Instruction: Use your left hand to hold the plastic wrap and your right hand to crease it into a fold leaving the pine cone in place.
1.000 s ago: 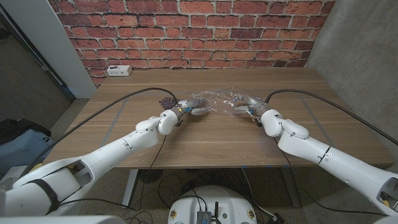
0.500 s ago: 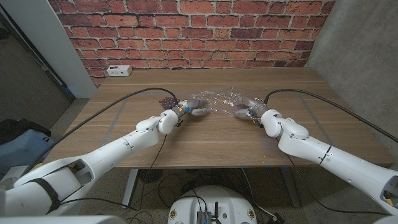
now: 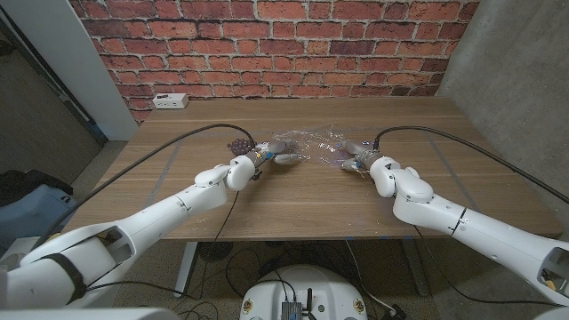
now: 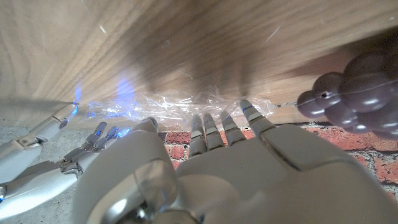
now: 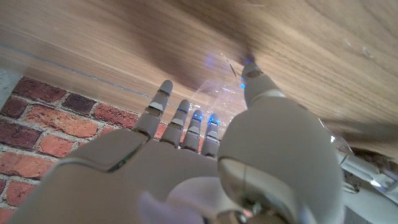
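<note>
- The left hand (image 3: 269,156) is at the left end of the wrap (image 3: 313,145). Its fingers (image 4: 225,126) reach out onto the wrap's edge and touch it, but I cannot tell if they pinch it.
- The right hand (image 3: 354,155) is at the right end of the wrap. Its fingers (image 5: 181,116) are stretched out side by side, and the thumb tip (image 5: 254,73) sits on the shiny wrap. I cannot tell if it grips.
- A second ago the right hand was a bit more to the right. Now it has slid a little toward the left hand, and its wrist has turned in.
- The left hand has stayed where it was.
- The wrap lies crumpled on the table (image 3: 293,200) between the two hands, in the middle and toward the far side. It looks a little more bunched up than before.
- The pine cone (image 3: 238,146) is dark and bumpy. It sits on the table just beside the left hand, at the left end of the wrap. It has not moved.
- A white box (image 3: 169,100) lies at the far left edge of the table, by the brick wall (image 3: 284,44).
</note>
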Robot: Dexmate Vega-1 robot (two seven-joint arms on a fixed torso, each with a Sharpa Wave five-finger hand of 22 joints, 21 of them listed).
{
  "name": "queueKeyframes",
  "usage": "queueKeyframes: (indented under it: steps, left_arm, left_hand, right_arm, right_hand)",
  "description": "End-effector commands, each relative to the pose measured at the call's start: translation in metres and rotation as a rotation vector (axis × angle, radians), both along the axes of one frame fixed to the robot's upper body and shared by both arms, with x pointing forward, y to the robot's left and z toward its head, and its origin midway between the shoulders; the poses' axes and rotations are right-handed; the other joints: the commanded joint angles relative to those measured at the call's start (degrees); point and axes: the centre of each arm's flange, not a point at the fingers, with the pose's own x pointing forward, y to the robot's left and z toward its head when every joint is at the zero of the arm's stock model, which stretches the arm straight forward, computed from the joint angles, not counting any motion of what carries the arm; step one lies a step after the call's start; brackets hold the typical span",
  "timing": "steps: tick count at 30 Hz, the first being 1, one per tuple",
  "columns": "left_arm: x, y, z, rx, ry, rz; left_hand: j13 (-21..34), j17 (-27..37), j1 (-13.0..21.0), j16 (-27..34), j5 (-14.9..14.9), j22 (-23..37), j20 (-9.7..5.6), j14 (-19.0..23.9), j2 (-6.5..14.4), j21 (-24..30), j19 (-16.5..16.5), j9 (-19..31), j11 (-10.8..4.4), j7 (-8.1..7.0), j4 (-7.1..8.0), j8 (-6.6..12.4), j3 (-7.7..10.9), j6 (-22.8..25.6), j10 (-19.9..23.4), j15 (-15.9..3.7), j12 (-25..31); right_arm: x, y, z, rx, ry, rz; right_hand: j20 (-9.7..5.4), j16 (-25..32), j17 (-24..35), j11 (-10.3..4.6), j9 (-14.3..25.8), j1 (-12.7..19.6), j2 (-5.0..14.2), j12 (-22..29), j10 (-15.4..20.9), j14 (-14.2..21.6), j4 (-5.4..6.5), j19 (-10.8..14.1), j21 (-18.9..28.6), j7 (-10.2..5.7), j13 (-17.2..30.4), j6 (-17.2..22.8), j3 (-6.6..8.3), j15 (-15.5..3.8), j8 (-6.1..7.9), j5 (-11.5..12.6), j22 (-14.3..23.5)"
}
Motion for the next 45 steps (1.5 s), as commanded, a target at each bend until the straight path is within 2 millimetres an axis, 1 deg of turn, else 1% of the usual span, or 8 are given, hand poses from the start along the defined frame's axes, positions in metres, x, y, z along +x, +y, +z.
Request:
queueKeyframes:
  steps: [1, 7, 13, 16, 20, 24, 29, 45]
  left_arm:
    - [0.002, 0.0, 0.003, -0.004, -0.002, -0.005]
    - [0.003, 0.002, 0.002, -0.005, 0.007, 0.004]
    - [0.005, 0.002, 0.0, 0.002, 0.034, -0.003]
    - [0.006, 0.001, 0.0, 0.008, 0.042, -0.007]
    - [0.006, 0.0, 0.001, 0.008, 0.045, -0.01]
    - [0.006, 0.0, 0.001, 0.008, 0.045, -0.011]
    - [0.005, 0.001, 0.001, 0.006, 0.044, -0.009]
    - [0.004, 0.003, 0.001, 0.004, 0.043, -0.007]
  left_hand:
    - [0.08, 0.15, -0.7, 0.2, 0.5, 0.11, 0.16, -0.06, 0.1, -0.02, -0.16, -0.01, 0.3, 0.42, 0.42, 0.27, 0.17, -0.06, 0.24, -0.05, 0.43]
    - [0.08, 0.15, -1.13, 0.23, 0.57, 0.11, 0.17, -0.05, 0.12, -0.01, -0.21, -0.02, 0.18, 0.38, 0.54, 0.34, 0.07, 0.01, 0.12, -0.08, 0.42]
    - [0.09, 0.12, -2.27, 0.44, 0.74, 0.12, 0.24, 0.55, 0.02, -0.01, -0.41, -0.02, 0.39, 0.82, 0.79, 0.94, -0.24, 1.68, 1.52, -0.13, 1.03]
    - [0.09, 0.03, -3.44, 0.98, 0.99, 0.08, 0.81, 2.79, -0.01, 0.22, 0.01, -0.05, 0.89, 1.13, 0.78, 1.53, -0.45, 4.35, 4.01, -0.36, 1.82]
    - [0.09, 0.0, -3.67, 0.99, 1.06, 0.07, 0.89, 3.24, -0.04, 0.3, 0.19, -0.05, 1.15, 1.17, 0.72, 1.5, -0.48, 4.69, 4.6, -0.41, 1.97]
    - [0.09, -0.01, -3.82, 0.93, 1.1, 0.06, 0.95, 3.33, -0.05, 0.33, 0.26, -0.06, 1.05, 1.23, 0.68, 1.45, -0.49, 4.82, 4.57, -0.34, 1.9]
    - [0.09, -0.02, -4.0, 0.82, 1.16, 0.05, 0.98, 3.35, -0.07, 0.38, 0.37, -0.06, 0.82, 1.16, 0.64, 1.34, -0.51, 4.84, 4.51, -0.36, 1.81]
    - [0.1, -0.02, -4.46, 0.62, 1.29, 0.03, 1.07, 3.42, -0.1, 0.4, 0.42, -0.06, 0.98, 1.16, 0.53, 1.1, -0.55, 4.86, 4.55, -0.38, 1.65]
  right_arm:
    - [0.008, 0.005, -0.003, -0.077, -0.023, -0.043]
    - [0.013, 0.014, -0.008, -0.122, -0.07, -0.04]
    - [0.018, 0.018, -0.008, -0.108, -0.146, -0.014]
    - [0.02, 0.02, -0.008, -0.104, -0.198, -0.001]
    - [0.022, 0.025, -0.007, -0.105, -0.303, 0.041]
    - [0.023, 0.028, -0.006, -0.098, -0.366, 0.071]
    - [0.024, 0.032, -0.001, -0.104, -0.443, 0.089]
    - [0.026, 0.045, 0.018, -0.151, -0.537, 0.143]
  right_hand:
    - [-0.54, 0.44, 0.07, -0.4, -0.05, 2.05, 0.18, 0.57, 0.51, 0.03, 0.15, 0.54, 0.43, -0.49, -0.07, 0.31, 1.05, -3.06, 0.35, 0.5, 0.13]
    - [-1.06, 1.08, -0.09, -1.14, -0.09, 4.13, 0.23, 1.35, 2.28, 1.62, 0.46, 1.03, 0.57, -0.72, -0.21, 1.6, 2.13, -4.33, 0.95, 0.89, 0.1]
    - [-1.99, 2.67, -0.24, -1.55, -0.19, 4.66, -0.17, 3.0, 7.5, 5.93, 1.55, 3.12, 1.23, -1.56, -0.52, 6.92, 2.6, -6.84, 2.53, 1.24, 0.08]
    - [-2.46, 3.91, -0.2, -1.76, -0.23, 4.65, -0.13, 4.12, 11.46, 8.96, 1.91, 4.77, 1.75, -2.28, -0.72, 11.21, 2.38, -8.13, 3.72, 1.37, 0.1]
    - [-3.97, 8.33, 1.67, -2.89, -0.3, 5.94, 2.41, 5.73, 18.58, 15.74, 2.25, 8.74, 3.29, -3.41, -1.14, 22.17, 1.39, -10.1, 6.56, 0.93, 0.36]
    - [-5.27, 13.59, 5.45, -3.38, -0.23, 8.9, 5.11, 7.6, 26.23, 21.02, 1.65, 10.38, 4.47, -1.47, -1.29, 33.04, -0.12, -10.73, 8.87, -1.39, 0.76]
    - [-6.4, 17.6, 8.28, -3.47, 0.17, 12.36, 6.37, 9.68, 32.59, 26.85, 1.02, 11.74, 5.79, -0.7, -0.84, 39.9, -0.59, -11.25, 10.5, -2.6, 1.04]
    - [-6.67, 18.23, 9.23, -3.28, 0.34, 14.88, 6.85, 10.25, 34.35, 27.87, 0.99, 11.94, 6.49, -0.75, -0.29, 42.89, -0.62, -11.29, 11.16, -2.92, 1.18]
